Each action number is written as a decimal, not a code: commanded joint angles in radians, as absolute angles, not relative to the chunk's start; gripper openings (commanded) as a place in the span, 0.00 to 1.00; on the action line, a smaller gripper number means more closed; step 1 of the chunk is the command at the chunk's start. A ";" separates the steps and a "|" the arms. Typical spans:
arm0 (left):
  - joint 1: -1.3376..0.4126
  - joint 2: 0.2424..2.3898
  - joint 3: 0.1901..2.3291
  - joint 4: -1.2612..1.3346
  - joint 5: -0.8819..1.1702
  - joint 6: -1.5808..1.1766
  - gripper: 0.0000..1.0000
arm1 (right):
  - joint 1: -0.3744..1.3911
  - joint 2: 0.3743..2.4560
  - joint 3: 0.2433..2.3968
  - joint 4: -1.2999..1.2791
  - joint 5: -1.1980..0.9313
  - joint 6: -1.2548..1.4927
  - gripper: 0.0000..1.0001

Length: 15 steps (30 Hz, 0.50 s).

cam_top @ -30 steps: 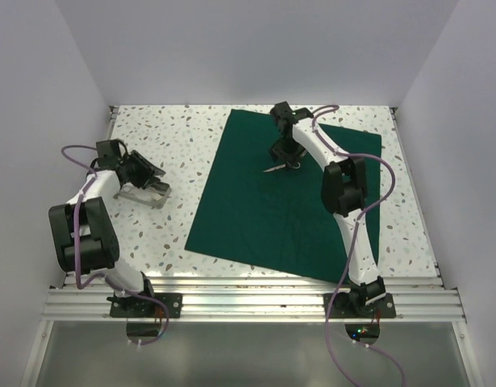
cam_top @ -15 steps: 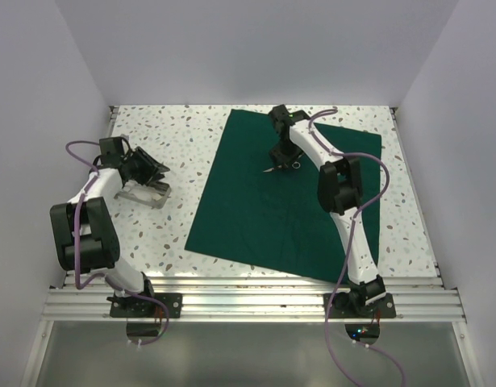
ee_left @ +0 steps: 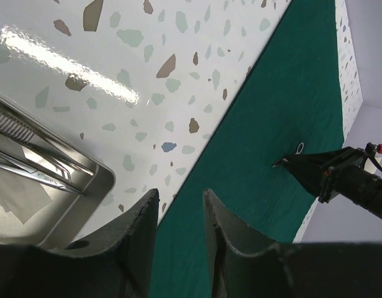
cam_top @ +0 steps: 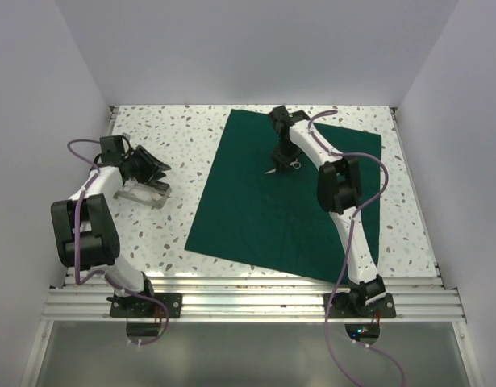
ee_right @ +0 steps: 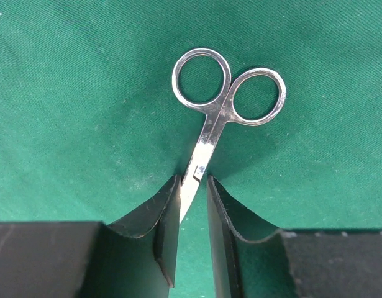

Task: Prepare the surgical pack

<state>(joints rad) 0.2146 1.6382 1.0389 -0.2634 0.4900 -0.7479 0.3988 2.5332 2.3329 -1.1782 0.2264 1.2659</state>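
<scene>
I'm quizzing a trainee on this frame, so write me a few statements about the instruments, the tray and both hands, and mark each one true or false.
1. The right hand is shut on the blades of the scissors. True.
2. The metal tray sits on the green drape. False: it stands on the speckled table, to the left of the drape and clear of it.
3. The left hand holds the forceps. False: nothing is between its fingers, and the forceps lie in the metal tray.
4. The green drape is spread out as a flat sheet. True.
</scene>
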 commanded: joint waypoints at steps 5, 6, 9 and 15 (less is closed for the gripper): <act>0.210 1.634 1.080 -0.233 0.520 -0.738 0.38 | 0.405 2.589 2.356 -1.210 0.224 1.249 0.19; 0.210 1.632 1.083 -0.233 0.523 -0.736 0.38 | 0.406 2.588 2.349 -1.200 0.219 1.246 0.09; 0.209 1.635 1.088 -0.230 0.540 -0.730 0.39 | 0.408 2.571 2.338 -1.186 0.215 1.233 0.00; 0.190 1.643 1.111 -0.235 0.581 -0.704 0.45 | 0.408 2.452 2.255 -1.122 0.176 1.164 0.00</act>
